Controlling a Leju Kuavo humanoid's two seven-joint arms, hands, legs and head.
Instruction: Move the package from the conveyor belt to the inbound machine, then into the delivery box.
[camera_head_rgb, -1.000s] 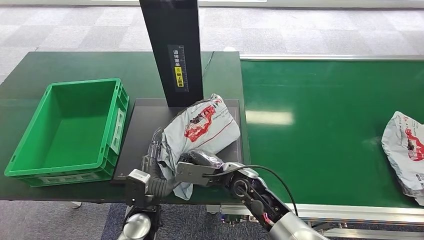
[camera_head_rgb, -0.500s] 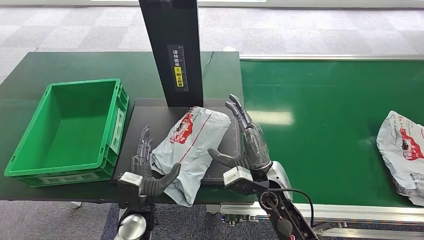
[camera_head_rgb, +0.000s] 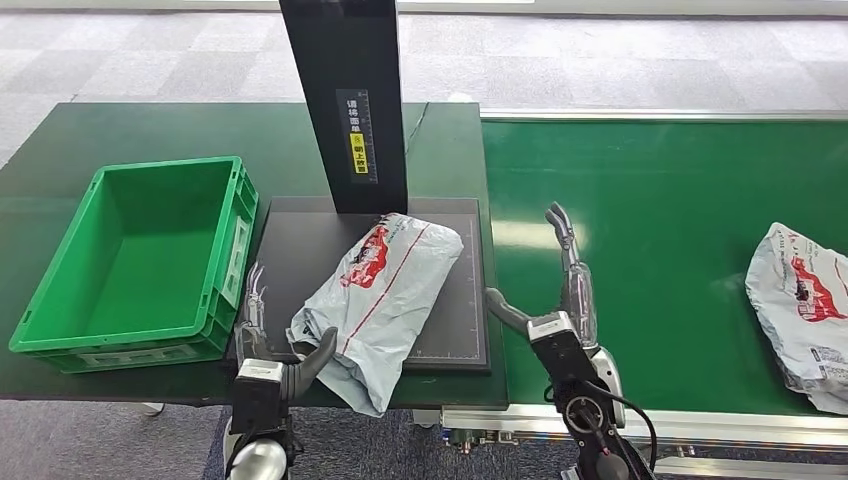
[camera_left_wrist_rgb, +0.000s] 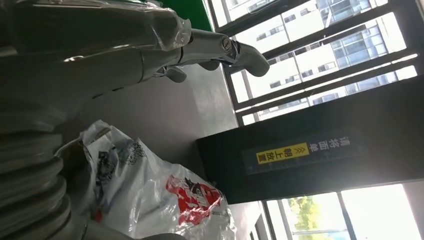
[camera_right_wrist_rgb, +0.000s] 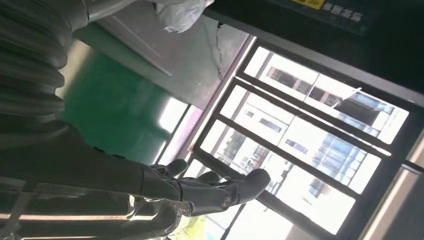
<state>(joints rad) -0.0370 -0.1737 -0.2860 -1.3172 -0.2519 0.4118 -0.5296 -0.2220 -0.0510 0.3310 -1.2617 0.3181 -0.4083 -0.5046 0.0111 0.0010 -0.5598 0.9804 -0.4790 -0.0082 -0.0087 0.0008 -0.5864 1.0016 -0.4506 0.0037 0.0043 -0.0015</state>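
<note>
You have the grey plastic mailer package with a red printed logo (camera_head_rgb: 380, 290) lying flat and slantwise on the black platform of the inbound machine (camera_head_rgb: 455, 320), its near corner overhanging the platform's front edge. The empty green plastic delivery box (camera_head_rgb: 135, 260) sits upright just left of that platform, and the green conveyor belt (camera_head_rgb: 650, 220) runs off to its right.

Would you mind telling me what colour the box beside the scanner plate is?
The box is bright green, inside and out; the head view shows it best.
</note>
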